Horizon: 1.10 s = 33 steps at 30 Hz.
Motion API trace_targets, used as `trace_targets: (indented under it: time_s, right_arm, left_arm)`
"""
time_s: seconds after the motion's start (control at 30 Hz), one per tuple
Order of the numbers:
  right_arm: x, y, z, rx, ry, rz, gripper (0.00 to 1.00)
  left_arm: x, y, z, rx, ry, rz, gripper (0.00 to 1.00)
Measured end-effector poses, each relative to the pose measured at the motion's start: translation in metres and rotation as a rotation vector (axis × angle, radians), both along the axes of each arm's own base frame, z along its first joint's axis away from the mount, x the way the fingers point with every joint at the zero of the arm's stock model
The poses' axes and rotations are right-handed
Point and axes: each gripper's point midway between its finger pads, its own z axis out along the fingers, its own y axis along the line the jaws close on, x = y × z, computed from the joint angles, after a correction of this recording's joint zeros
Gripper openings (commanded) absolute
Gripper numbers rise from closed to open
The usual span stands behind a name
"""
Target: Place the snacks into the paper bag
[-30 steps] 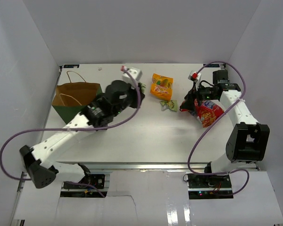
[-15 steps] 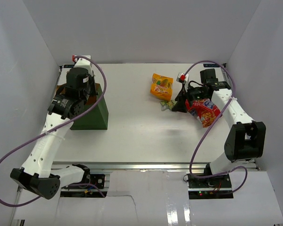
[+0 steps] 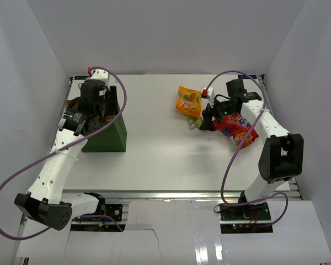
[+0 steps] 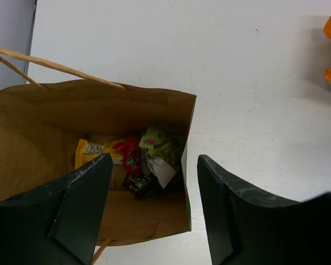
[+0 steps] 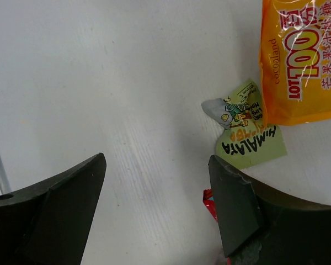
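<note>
I read the left gripper (image 4: 153, 165) as spread wide, with nothing between its dark, rough-edged, wedge-shaped fingers. It hangs directly above the open mouth of the paper bag (image 4: 60, 116). The bag is boxy, matt dark green outside and creased brown kraft inside. It stands at the far left of the smooth white table (image 3: 165, 154). A thin twisted-paper loop handle (image 4: 38, 63) arches over one rim.

On the bag floor I see several snacks lying together:
- a flat yellow packet (image 4: 94, 150)
- a crumpled red wrapper (image 4: 129, 150)
- a pale green sachet (image 4: 157, 141)
- a small dark packet (image 4: 140, 185)

The right gripper (image 5: 157, 165) is likewise wide apart and holds nothing. It sits over bare table just beside the snacks that are outside the bag. The orange-yellow pouch (image 5: 298, 66) is glossy and lies flat, with printed lettering across its face. A small green sachet (image 5: 248, 141), crumpled and pinched in the middle, touches the pouch's lower edge. The large red chip bag (image 3: 241, 130), crinkly and shiny, lies against the right arm's wrist in the top view, partly covered by it.
</note>
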Motion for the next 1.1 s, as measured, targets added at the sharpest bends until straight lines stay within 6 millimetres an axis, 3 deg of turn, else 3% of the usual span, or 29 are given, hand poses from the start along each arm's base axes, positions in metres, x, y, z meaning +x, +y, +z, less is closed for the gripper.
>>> trace_targets:
  time_s: [0.17, 0.3, 0.43, 0.57, 0.73, 0.83, 0.9, 1.03, 1.1]
  right_arm:
    - [0.008, 0.016, -0.031, -0.124, -0.070, 0.124, 0.87]
    - [0.014, 0.022, -0.053, -0.203, -0.163, 0.258, 0.87]
    - [0.048, 0.025, -0.080, -0.309, -0.217, 0.312, 0.87]
    - [0.079, 0.024, -0.105, -0.408, -0.221, 0.289, 0.86]
    - [0.086, 0.013, -0.126, -0.497, -0.190, 0.258, 0.83]
    - [0.088, 0.009, -0.136, -0.523, -0.175, 0.243, 0.77]
    - [0.090, 0.009, -0.138, -0.525, -0.173, 0.235, 0.67]
    - [0.090, 0.011, -0.138, -0.514, -0.166, 0.223, 0.38]
    - [0.091, 0.013, -0.138, -0.506, -0.168, 0.222, 0.30]
  left_arm:
    - [-0.003, -0.002, 0.006, -0.019, 0.000, -0.003, 0.78]
    - [-0.006, -0.014, 0.028, -0.093, -0.039, -0.050, 0.87]
    - [-0.017, -0.036, 0.059, -0.215, -0.106, -0.155, 0.89]
    - [-0.044, -0.053, 0.095, -0.354, -0.215, -0.263, 0.90]
    - [-0.086, -0.056, 0.120, -0.482, -0.341, -0.334, 0.91]
    - [-0.101, -0.055, 0.127, -0.524, -0.384, -0.348, 0.91]
    - [-0.105, -0.055, 0.130, -0.544, -0.397, -0.353, 0.91]
    - [-0.105, -0.058, 0.135, -0.574, -0.410, -0.360, 0.91]
    - [-0.105, -0.059, 0.137, -0.587, -0.418, -0.364, 0.91]
